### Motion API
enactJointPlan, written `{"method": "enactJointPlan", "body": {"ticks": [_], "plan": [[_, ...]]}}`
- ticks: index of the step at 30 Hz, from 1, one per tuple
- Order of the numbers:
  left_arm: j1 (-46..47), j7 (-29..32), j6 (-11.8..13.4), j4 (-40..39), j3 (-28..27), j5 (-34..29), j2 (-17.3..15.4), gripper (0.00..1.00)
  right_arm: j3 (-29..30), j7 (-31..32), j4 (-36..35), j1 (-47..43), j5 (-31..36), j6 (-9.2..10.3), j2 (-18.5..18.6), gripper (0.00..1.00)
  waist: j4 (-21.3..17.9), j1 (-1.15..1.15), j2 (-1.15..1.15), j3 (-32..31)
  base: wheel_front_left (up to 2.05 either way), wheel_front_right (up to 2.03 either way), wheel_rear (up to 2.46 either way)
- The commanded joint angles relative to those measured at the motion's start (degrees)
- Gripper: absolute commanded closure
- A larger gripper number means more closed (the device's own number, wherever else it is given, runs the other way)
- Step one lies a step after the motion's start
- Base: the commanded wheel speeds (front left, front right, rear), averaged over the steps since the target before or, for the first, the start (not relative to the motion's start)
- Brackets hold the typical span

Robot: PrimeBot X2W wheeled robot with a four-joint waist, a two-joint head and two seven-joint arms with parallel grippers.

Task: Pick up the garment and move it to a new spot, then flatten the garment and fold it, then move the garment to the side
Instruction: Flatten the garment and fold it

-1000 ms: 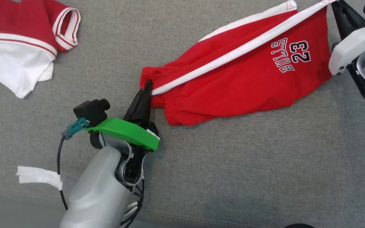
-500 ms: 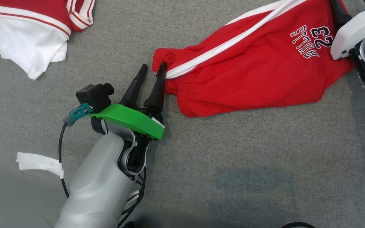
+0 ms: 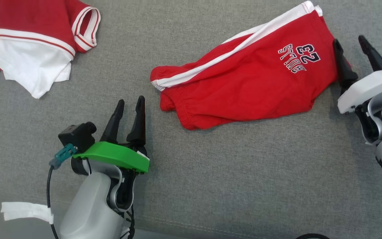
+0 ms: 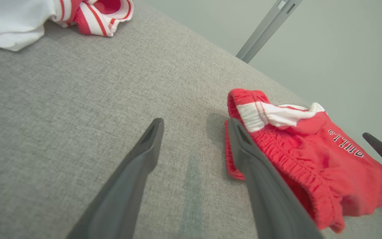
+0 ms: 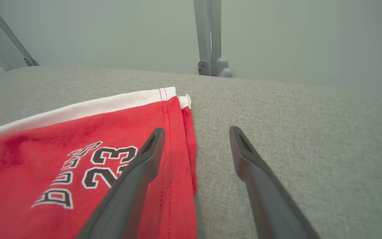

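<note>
Red white-striped cotton shorts (image 3: pixel 244 86) are lying long-axis left-right between your released tools; right tool (image 3: pixel 348 39) is sitting at the hem (image 3: pixel 329 61), left tool (image 3: pixel 131 99) just beside the waistband (image 3: pixel 177 111).

Red shorts (image 3: pixel 244 86) lie flat and slantwise on the grey counter (image 3: pixel 227 172), with a white side stripe and the print "BULLS 23" upside down. The left tool (image 3: pixel 131 100) sits just beside the waistband end, clear of it, fingers spread with nothing between them. The right tool (image 3: pixel 348 39) is spread too, one finger at the leg hem. A red-and-white shirt (image 3: pixel 31 43) lies well apart at upper left.
</note>
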State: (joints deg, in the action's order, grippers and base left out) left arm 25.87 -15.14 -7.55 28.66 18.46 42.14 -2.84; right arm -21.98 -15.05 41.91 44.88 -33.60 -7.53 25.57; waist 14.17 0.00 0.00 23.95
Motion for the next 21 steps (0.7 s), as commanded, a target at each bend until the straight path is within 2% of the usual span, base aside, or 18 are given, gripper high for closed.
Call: {"method": "enactJointPlan", "body": {"ticks": [1, 8, 14, 15, 16, 17, 21], "plan": [[-1.0, 0.01, 0.15, -0.11, -0.16, -0.71, -0.13, 0.0, 0.04, -0.16, -0.18, -1.03, -0.55, 0.08, -0.19, 0.0, -1.04, 0.0, 0.0, -1.5, 0.0, 0.0, 0.0], [-3.79, 0.01, 0.15, -0.31, 0.02, 0.11, -0.16, 0.0, -1.75, -0.17, 1.89, -3.63, -2.91, 0.08, -1.52, 0.0, 0.32, 0.0, 0.0, -1.66, 0.0, 0.0, 0.0], [-4.16, 0.01, 0.15, 0.01, 0.28, 0.05, -0.16, 0.0, -4.71, 1.76, 8.01, -3.14, -6.2, 0.05, -3.47, 0.0, 1.93, 0.0, 0.0, -1.67, 0.0, 0.0, 0.0], [-4.26, 0.0, 0.15, 0.01, 0.22, -0.01, -0.13, 0.0, -5.35, 2.19, 8.56, -3.26, -6.93, 0.03, -4.03, 0.45, 2.04, 0.0, 0.0, -1.74, 0.0, 0.0, 0.0], [-4.42, 0.01, 0.15, 0.05, 0.13, -0.16, -0.13, 0.0, -6.03, 2.21, 8.85, -3.32, -7.45, 0.02, -4.34, 0.66, 2.12, 0.0, 0.0, -1.85, 0.0, 0.0, 0.0], [-4.56, 0.0, 0.15, 0.11, -0.1, -0.35, -0.15, 0.0, -6.59, 2.06, 9.09, -3.24, -7.9, 0.02, -4.36, 1.0, 2.15, 0.0, 0.0, -1.98, 0.0, 0.0, 0.0], [-5.3, 0.01, 0.15, 0.59, -1.13, -1.42, -0.15, 0.0, -7.37, 0.69, 9.39, -3.69, -10.03, 0.04, -3.89, 1.0, 1.55, 0.0, 0.0, -3.25, 0.0, 0.0, 0.0]]}}
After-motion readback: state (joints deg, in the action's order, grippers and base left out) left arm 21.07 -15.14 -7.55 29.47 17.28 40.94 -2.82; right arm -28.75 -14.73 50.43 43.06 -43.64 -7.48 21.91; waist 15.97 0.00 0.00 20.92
